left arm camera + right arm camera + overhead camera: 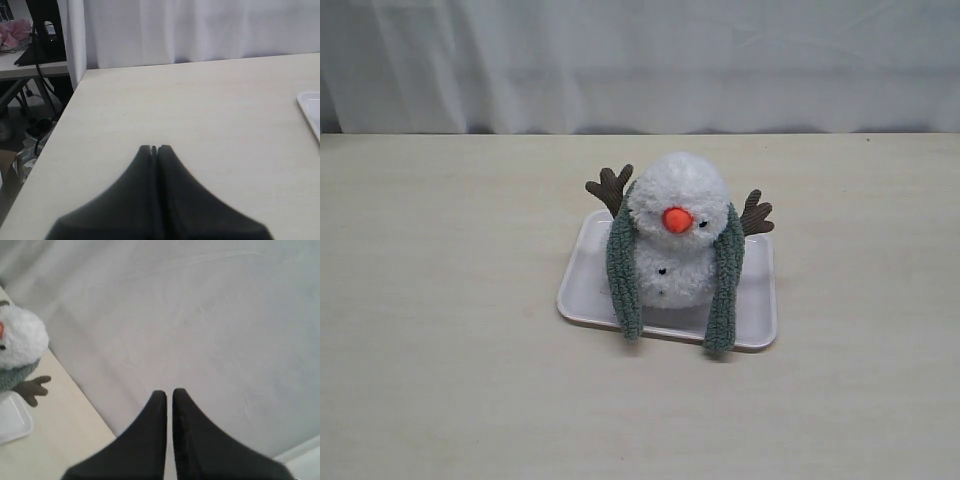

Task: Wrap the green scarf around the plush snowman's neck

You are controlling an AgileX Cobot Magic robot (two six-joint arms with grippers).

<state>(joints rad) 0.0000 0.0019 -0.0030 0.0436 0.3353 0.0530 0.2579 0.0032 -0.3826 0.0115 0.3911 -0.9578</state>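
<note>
Left claw [154, 148], right claw [169, 392]: both closed

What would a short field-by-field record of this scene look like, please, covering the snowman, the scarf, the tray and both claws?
table: pale, wood-look
white tray: flat on the table
plush snowman: upright on the white tray, facing the exterior camera
green scarf: draped behind the neck; both ends hang apart down the front, uncrossed, to the tray's front rim
left claw: shut, empty, over bare table
right claw: shut, empty, clear of the snowman
background: white curtain
</note>
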